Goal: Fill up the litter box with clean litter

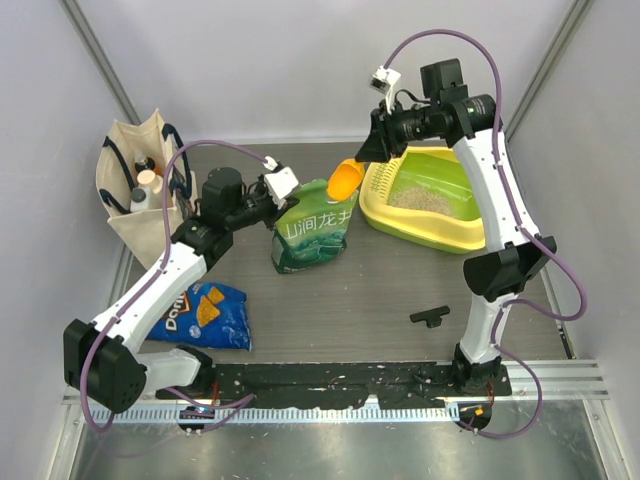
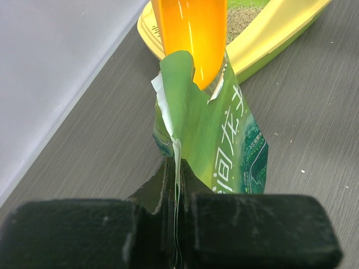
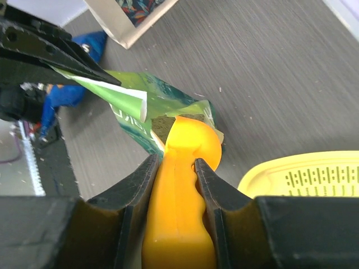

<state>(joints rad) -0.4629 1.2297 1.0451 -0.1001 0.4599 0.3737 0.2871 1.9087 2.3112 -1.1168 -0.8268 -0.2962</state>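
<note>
The yellow litter box (image 1: 425, 232) with its lime-green basin stands at the back right, a patch of beige clean litter (image 1: 420, 200) lying in it. A green printed pouch (image 1: 312, 240) stands upright just left of it. My left gripper (image 2: 177, 168) is shut on the pouch's torn top edge and holds the mouth open. My right gripper (image 3: 175, 165) is shut on the handle of an orange scoop (image 3: 188, 147), whose bowl (image 1: 344, 179) dips into the pouch mouth. The box's slotted yellow grate (image 3: 314, 179) shows at the right of the right wrist view.
A cloth tote bag (image 1: 140, 190) with bottles stands at the back left. A blue Doritos bag (image 1: 205, 315) lies at the front left. A small black T-shaped piece (image 1: 430, 317) lies near the right arm's base. Walls close in on both sides.
</note>
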